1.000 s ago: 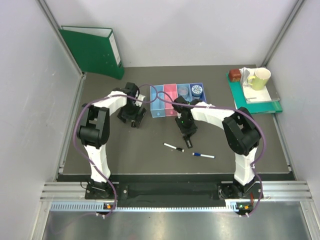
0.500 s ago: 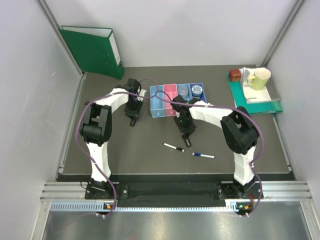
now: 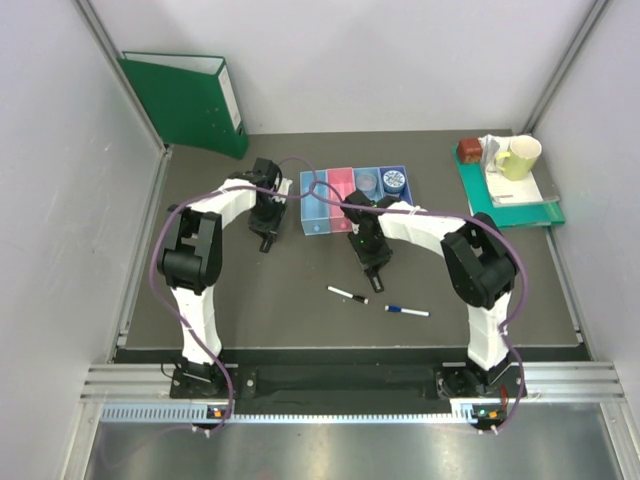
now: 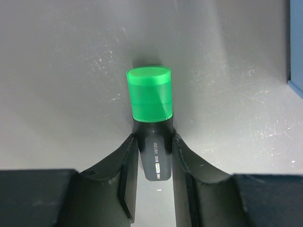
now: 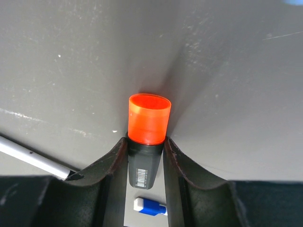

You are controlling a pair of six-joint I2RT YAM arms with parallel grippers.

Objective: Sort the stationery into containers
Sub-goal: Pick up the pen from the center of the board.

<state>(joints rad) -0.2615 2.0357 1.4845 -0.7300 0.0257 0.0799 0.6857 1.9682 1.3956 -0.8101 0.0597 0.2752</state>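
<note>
My left gripper (image 4: 152,139) is shut on a black highlighter with a green cap (image 4: 149,94), the cap pointing away from the wrist above the dark table. It hangs just left of the containers (image 3: 355,190), a row of light blue, pink, blue and purple bins. My right gripper (image 5: 146,142) is shut on a black highlighter with an orange cap (image 5: 148,118), in front of the bins (image 3: 375,258). Two thin white pens (image 3: 347,294) (image 3: 407,311) lie on the table nearer the arm bases. A round blue-white tub (image 3: 394,181) sits in the purple bin.
A green binder (image 3: 185,100) leans on the back wall at the left. A teal tray (image 3: 520,208) at the back right carries a yellow-green mug (image 3: 518,157) and a small brown object (image 3: 469,150). The light blue bin's wall (image 4: 297,47) shows at the left wrist view's right edge.
The left gripper's jaws have closed from wide apart onto the green-capped highlighter. The right gripper has stayed in place, still holding the orange-capped highlighter.
</note>
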